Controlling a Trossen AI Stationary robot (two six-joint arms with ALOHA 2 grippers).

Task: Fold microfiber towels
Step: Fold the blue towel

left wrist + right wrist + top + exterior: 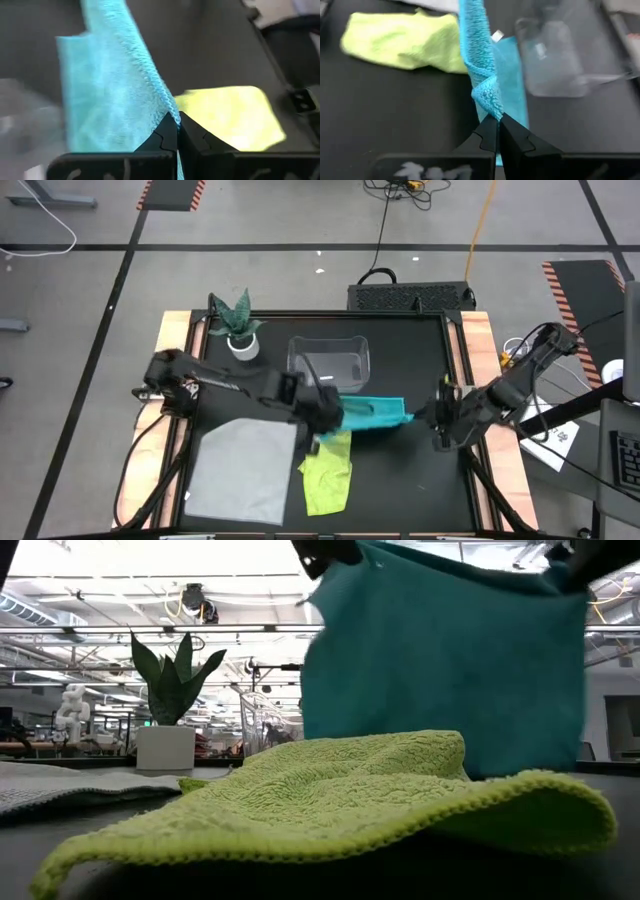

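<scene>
A teal towel (pixel 375 412) hangs spread between my two grippers over the middle of the table. In the low view it is a broad sheet (pixel 440 660). My left gripper (pixel 328 415) is shut on its left top corner and my right gripper (pixel 428 418) on its right top corner. A yellow-green towel (pixel 328 475) lies rumpled on the table just nearer than the teal one and hides part of its lower edge in the low view. A light grey towel (pixel 243 470) lies flat at the near left. My left gripper (pixel 177 131) pinches the teal towel's hemmed edge at a top corner (pixel 171 111) between its two fingers, slanting down. The cloth hangs below the fingers. My right gripper (pixel 498 127) pinches the opposite top corner, bunched into a small twist (pixel 489 97), also slanting down. The top edge (pixel 450 565) between the two holds runs nearly straight.
A clear plastic bin (pixel 330 360) stands just beyond the teal towel. A potted plant (pixel 240 330) is at the far left. Bare black table (pixel 420 480) shows at the near right. Wooden rails (pixel 478 350) line the table's sides.
</scene>
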